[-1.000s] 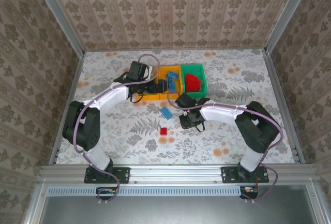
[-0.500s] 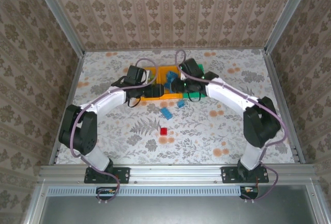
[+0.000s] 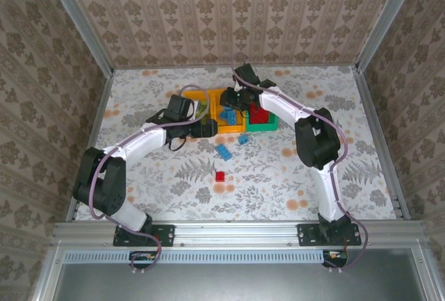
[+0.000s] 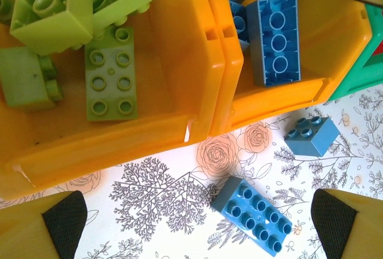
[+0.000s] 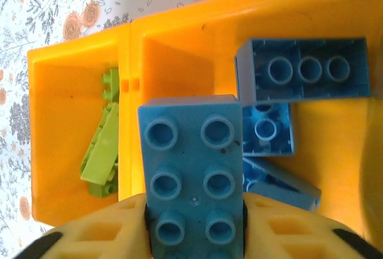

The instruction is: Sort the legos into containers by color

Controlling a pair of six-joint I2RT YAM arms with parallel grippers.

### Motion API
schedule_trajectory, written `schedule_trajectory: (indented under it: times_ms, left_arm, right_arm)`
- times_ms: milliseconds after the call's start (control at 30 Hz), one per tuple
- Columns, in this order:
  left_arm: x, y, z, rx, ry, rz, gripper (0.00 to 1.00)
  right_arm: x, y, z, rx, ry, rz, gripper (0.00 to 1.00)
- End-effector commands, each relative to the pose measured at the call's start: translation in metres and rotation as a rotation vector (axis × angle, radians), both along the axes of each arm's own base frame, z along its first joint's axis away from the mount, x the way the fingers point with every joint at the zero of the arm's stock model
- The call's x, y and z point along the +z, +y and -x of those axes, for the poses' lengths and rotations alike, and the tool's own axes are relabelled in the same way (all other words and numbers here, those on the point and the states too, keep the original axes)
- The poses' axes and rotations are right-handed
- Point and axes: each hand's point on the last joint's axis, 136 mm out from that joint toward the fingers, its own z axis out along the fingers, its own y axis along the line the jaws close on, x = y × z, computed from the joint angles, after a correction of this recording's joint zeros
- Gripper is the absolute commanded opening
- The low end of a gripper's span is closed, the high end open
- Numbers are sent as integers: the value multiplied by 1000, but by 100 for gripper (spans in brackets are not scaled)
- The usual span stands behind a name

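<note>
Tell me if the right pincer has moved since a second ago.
Yes. The right pincer went from the table right of the red brick to above the middle orange bin.

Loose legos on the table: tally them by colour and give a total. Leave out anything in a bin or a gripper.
Blue: 2, a long blue brick and a small blue brick
Red: 1, a red brick
Lime green: 0
Total: 3

Three bins (image 3: 229,128) are sitting side by side on the table (image 3: 160,176); three loose bricks (image 3: 223,151) are lying just before them, others inside.
</note>
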Motion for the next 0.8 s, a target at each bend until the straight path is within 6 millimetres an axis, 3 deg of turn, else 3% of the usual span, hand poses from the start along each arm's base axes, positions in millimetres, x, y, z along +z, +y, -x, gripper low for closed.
schedule_trajectory:
  times_ms: [0, 67, 233, 433, 600, 767]
  left_arm:
    - [5, 2, 1, 2, -27, 4, 100]
    - [4, 2, 2, 3, -22, 5, 100]
    - [1, 1, 4, 1, -19, 3, 100]
    - [2, 0, 4, -2, -24, 6, 100]
    - [0, -2, 5, -12, -21, 8, 100]
    - [-3, 0, 7, -7, -18, 4, 100]
  right_arm:
    - [7, 10, -6, -6, 30, -59, 61]
    - [9, 11, -5, -3, 28, -70, 70]
    - [30, 8, 11, 28, -8, -82, 73]
    - [41, -16, 65, 161, -92, 102, 73]
    - [2, -60, 116, 227, -76, 321, 67]
    - [-33, -79, 145, 258, -44, 392, 65]
